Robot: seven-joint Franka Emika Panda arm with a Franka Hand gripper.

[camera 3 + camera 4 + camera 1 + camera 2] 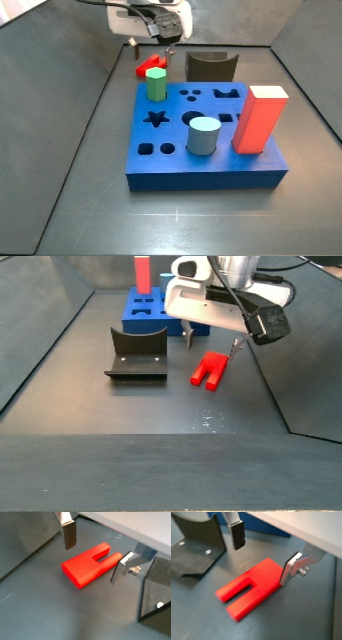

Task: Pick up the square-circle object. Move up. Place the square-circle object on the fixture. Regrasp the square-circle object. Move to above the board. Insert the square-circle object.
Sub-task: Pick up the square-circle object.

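Fingers (68, 537) come first in both wrist views: two flat silver plates with dark pads, spread wide apart and holding nothing. Between them, lying flat on the dark floor, is the square-circle object (90, 563), a small bright red piece with a slot cut in one end. The gripper (261, 557) hangs just above it, one finger on each side, and neither finger touches it as far as I can tell.

This looks like the very first step, picking the piece up. To do it well, I think the gripper should go straight down until the pads are level with the red sides, then close slowly so the piece does not slide or turn. It should sit in the middle of the pads.

In a side view, the fixture (138, 353) stands near the red piece, on the same floor. Farther back is the board (144, 311), blue, with a tall red block on it.
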